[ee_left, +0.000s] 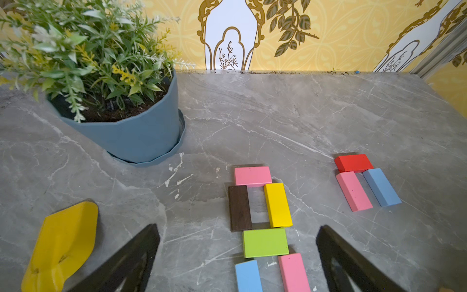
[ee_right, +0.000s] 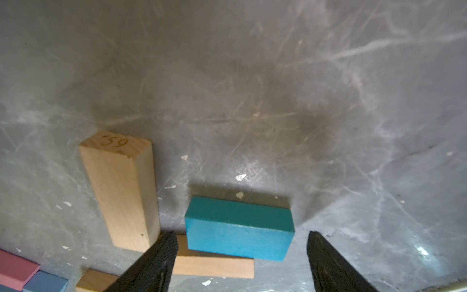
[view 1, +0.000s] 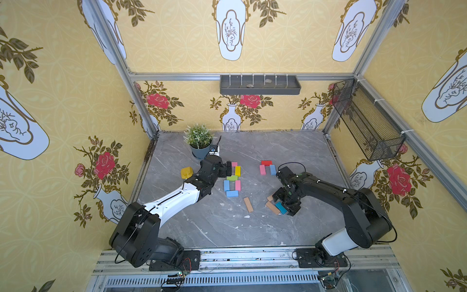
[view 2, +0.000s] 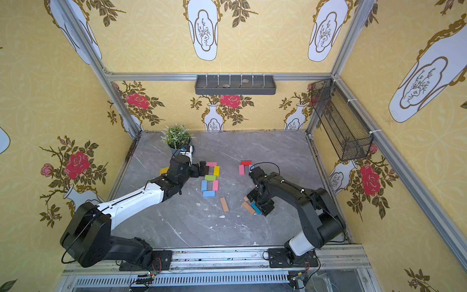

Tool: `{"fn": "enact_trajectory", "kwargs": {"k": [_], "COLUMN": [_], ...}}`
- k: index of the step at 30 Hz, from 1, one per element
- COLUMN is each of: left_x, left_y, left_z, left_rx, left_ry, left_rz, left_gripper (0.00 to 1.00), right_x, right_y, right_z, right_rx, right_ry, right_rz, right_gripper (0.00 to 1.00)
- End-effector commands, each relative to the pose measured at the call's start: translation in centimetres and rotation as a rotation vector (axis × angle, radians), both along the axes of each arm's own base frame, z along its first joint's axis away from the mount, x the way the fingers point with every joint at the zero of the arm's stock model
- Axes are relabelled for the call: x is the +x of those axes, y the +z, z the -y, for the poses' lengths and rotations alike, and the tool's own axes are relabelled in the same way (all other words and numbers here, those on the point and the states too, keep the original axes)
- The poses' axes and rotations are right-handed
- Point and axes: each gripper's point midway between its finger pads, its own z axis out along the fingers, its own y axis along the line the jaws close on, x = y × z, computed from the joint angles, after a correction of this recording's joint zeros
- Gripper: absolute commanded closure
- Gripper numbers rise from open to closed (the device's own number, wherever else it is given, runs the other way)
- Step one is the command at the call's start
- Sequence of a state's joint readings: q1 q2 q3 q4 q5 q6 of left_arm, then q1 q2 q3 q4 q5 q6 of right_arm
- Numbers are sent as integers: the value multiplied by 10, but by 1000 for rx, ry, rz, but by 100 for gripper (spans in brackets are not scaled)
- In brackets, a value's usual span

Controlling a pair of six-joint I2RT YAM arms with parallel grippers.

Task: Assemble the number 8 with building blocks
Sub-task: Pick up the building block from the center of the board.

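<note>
Fingers of my right gripper stood apart, gripping nothing, with the teal block just ahead of their gap — it lay propped on a tan block. My left gripper gaped wide and empty beside the figure eight of coloured blocks — mid-way across the table.

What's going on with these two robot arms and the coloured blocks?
A figure eight of seven blocks lies on the table; the left gripper hovers open beside it, empty. The right gripper stands open around a teal block resting partly on a tan block, not yet gripping. Red, pink and blue blocks sit apart.
</note>
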State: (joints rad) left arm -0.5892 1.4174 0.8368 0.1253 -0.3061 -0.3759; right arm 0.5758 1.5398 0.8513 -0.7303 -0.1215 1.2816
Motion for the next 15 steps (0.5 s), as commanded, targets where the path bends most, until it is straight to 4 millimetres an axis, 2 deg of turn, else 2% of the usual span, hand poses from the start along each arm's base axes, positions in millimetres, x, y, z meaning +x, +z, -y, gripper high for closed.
{"fn": "enact_trajectory", "kwargs": {"k": [1,10,15], "left_x": [1,1,1], "left_y": [0,-1,-1], "left_z": [-1,-1,-2], "left_rx": [-1,2,3], "left_ry": [4,5,7], "left_rz": [4,1,1], "left_gripper": [0,0,0], "right_x": [0,0,-1], "right_y": [-4,-14,-17], "right_z": [0,-1,-1], "right_rx": [-9,-9,-12], "right_ry": [3,18,29], "right_rz": [-4,-20,-25], "right_gripper": [19,26,34]}}
